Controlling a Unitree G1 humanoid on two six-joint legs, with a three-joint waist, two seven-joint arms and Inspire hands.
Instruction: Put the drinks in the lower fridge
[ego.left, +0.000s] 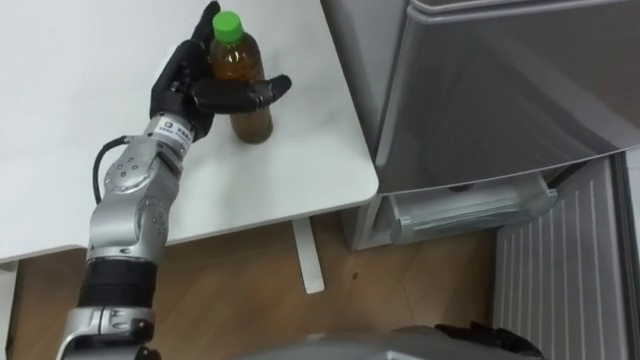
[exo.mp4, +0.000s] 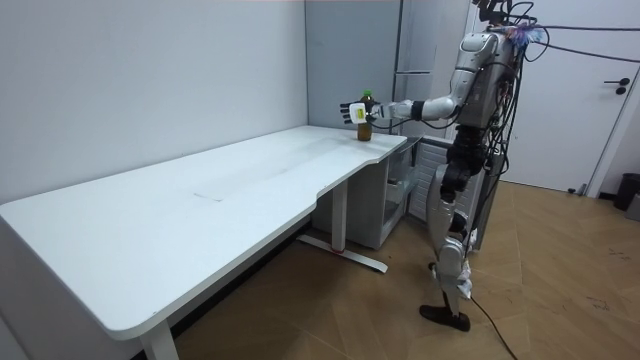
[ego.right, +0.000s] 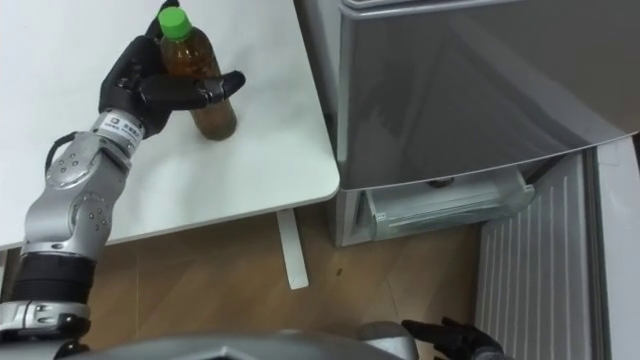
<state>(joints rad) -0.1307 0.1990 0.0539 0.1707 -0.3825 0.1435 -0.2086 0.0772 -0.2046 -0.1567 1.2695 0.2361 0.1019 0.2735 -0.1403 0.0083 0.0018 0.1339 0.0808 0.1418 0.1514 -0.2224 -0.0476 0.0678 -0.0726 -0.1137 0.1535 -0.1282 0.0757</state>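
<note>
With your left hand still open around the tea bottle (ego.left: 250, 122), you're about to grip it where it stands upright near the table (ego.left: 80, 150) corner; right hand (ego.right: 450, 335) is hanging low. You're working the pick-up; next is closing the fingers round the bottle and lifting, then carrying toward the open lower fridge (ego.left: 470, 212).

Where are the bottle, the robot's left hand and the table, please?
bottle (ego.left: 251, 122): left eye view, lower body below the thumb.
left hand (ego.left: 182, 90): left eye view, base of the thumb.
table (ego.left: 80, 120): left eye view, bare top.

The white table (ego.left: 300, 170) carries 1 green-capped bottle (ego.left: 237, 62), upright near its corner beside the fridge (ego.left: 500, 90).
</note>
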